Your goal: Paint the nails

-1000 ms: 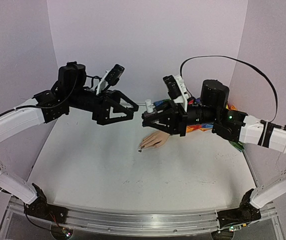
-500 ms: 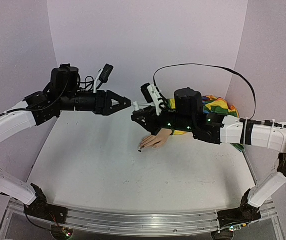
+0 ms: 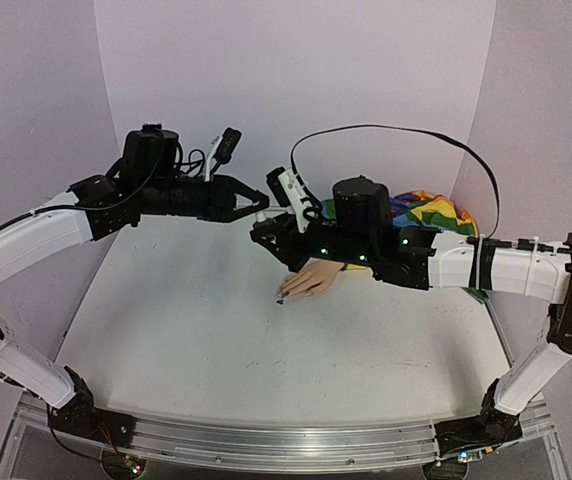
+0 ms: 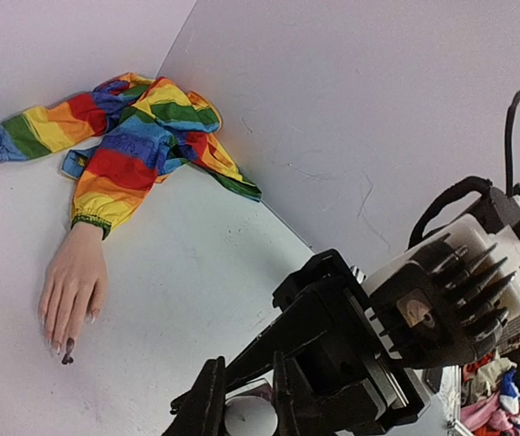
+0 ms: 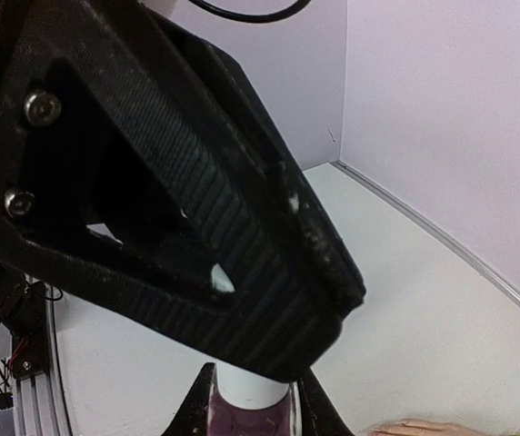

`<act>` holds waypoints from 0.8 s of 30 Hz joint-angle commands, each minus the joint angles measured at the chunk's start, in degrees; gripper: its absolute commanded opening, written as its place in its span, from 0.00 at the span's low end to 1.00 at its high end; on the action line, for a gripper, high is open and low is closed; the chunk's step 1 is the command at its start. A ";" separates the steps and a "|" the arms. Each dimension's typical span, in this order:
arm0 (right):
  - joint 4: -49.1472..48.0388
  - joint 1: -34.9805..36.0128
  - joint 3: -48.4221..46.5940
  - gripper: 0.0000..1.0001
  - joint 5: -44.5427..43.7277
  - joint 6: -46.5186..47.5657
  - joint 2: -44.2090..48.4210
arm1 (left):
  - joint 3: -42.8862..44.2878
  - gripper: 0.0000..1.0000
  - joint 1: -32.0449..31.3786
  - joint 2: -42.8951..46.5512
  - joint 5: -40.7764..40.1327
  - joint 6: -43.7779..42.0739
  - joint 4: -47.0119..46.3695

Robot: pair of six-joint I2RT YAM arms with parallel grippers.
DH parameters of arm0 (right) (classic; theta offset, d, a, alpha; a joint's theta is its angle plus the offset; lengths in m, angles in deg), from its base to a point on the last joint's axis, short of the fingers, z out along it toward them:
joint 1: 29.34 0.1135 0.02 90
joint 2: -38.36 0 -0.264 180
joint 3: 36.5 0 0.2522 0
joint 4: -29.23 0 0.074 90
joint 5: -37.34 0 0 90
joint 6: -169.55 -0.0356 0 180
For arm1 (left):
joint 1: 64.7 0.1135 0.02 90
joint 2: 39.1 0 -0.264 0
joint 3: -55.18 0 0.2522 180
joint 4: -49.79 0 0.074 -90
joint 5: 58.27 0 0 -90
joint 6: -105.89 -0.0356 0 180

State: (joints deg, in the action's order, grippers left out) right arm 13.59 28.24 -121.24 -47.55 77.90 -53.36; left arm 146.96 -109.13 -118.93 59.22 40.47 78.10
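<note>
The nails [image 4: 58,343], one dark, are on the fingertips of the mannequin hand [image 4: 76,282], which lies on the table. Above that hand, a purple bottle [image 5: 251,422] is clamped in the right pincer [image 5: 253,391] and its white cap [image 4: 249,418] is pinched by the left pincer [image 3: 262,204].

Rainbow-striped sleeve [image 4: 124,136]: soft, crumpled cloth.
Pale peach mannequin hand [image 4: 74,282]: smooth, matt, rubbery-looking.
White table [image 4: 187,272]: matt, faintly scuffed.
Small purple bottle [image 5: 251,420]: smooth; white cap [image 5: 242,386] matt plastic.
</note>
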 commanded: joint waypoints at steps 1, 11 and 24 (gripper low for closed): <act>-5.77 0.37 -2.73 0.00 -0.89 0.56 0.59 | 3.20 0.14 -0.04 -1.32 5.02 -0.69 -1.79; -18.25 -9.21 2.65 0.00 49.89 -6.74 6.65 | 3.09 0.00 -8.16 -2.68 44.81 -19.58 -2.25; -33.71 -11.09 10.52 0.00 61.35 -19.86 11.15 | 3.12 0.07 -7.77 0.95 38.62 -21.18 -1.42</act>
State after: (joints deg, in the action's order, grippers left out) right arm -10.28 20.87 -111.01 14.92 56.63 -47.70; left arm 150.26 -117.15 -120.61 92.88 17.35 71.52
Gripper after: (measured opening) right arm 0.219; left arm 0.151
